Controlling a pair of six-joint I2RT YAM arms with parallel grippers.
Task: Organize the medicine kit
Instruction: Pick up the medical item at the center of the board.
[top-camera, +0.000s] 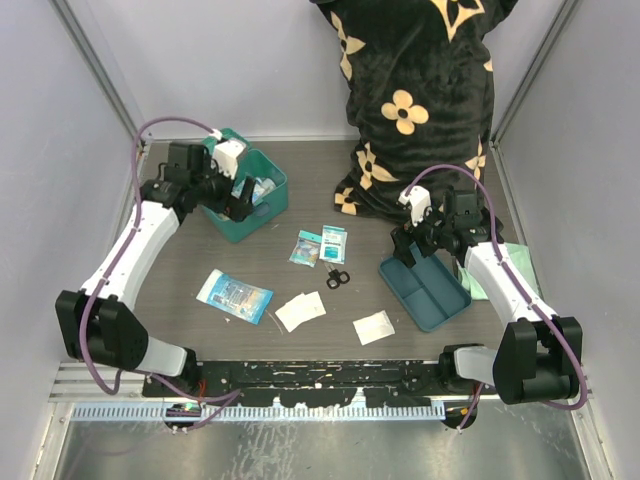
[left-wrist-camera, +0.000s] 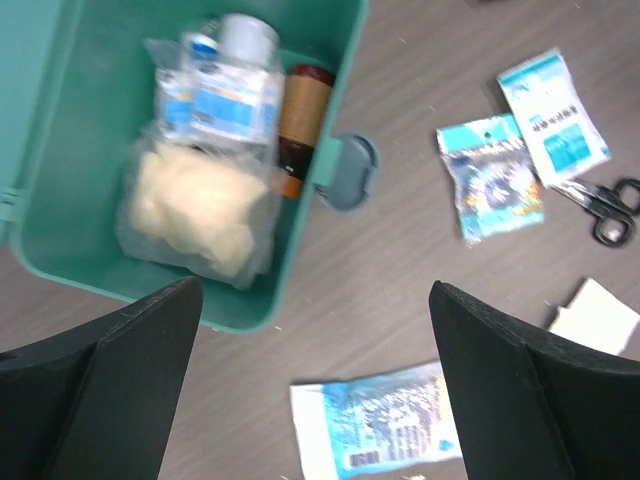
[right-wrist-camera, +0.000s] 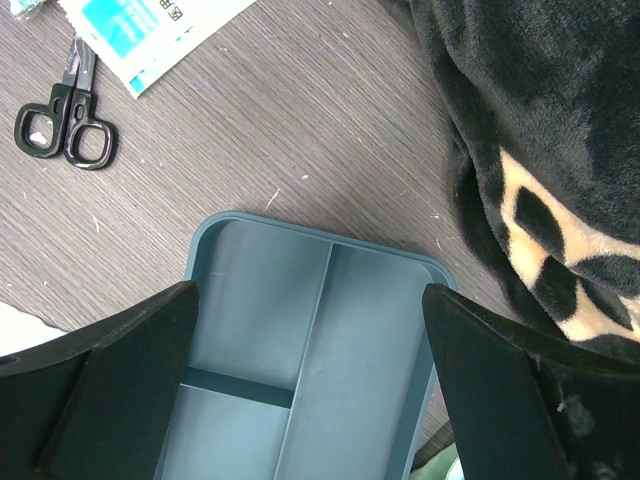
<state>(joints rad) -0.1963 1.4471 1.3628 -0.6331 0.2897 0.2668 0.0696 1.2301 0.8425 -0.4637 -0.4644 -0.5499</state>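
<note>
Left hand (left-wrist-camera: 312, 290) and right hand (right-wrist-camera: 310, 290) both gape empty, by one medicine kit (left-wrist-camera: 70, 120) and one tray (right-wrist-camera: 260, 300), one scissors (right-wrist-camera: 74, 88) between

We look down on a dark wood-grain table (top-camera: 315, 185), boxed in by pale grey walls (top-camera: 50, 180) at nine, twelve and three o'clock, with metal posts (top-camera: 98, 68) in the far corners. A black flowered blanket (top-camera: 420, 60) slumps at one o'clock. A ribbed metal rail (top-camera: 300, 411) runs along six o'clock.

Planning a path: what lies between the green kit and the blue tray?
In the top view, two small packets and black scissors lie between kit and tray.
</note>
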